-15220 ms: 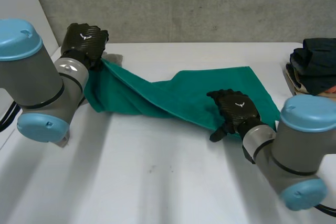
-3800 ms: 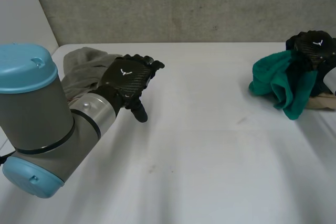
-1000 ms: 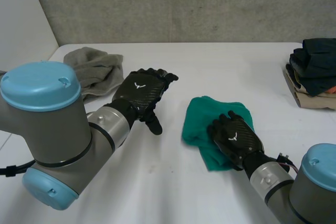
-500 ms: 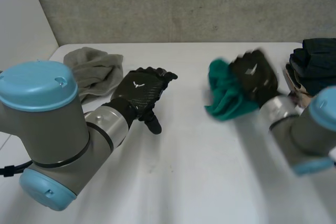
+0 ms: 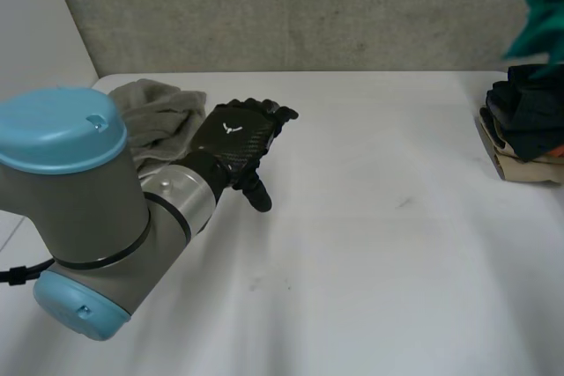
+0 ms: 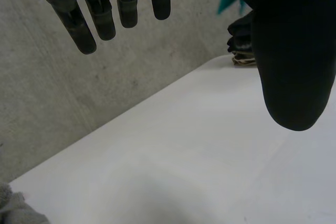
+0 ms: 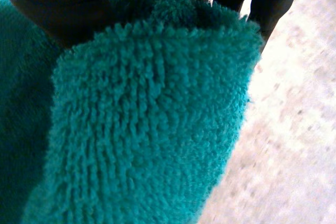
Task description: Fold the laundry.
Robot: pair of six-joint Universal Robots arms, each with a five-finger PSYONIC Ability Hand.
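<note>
Swinging up from mid-table, teal towel (image 5: 539, 6) now upper right above dark clothes stack (image 5: 527, 116), right hand (image 7: 52, 3) curled round it; left hand (image 5: 233, 143) straight-fingered, empty. Stacking likely next.

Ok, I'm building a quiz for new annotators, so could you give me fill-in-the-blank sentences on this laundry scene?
1. The right hand is shut on the ___ towel.
2. The left hand, its fingers straight, holds ___.
3. The grey towel lies beside the ___ hand.
Missing words: green; nothing; left.
</note>
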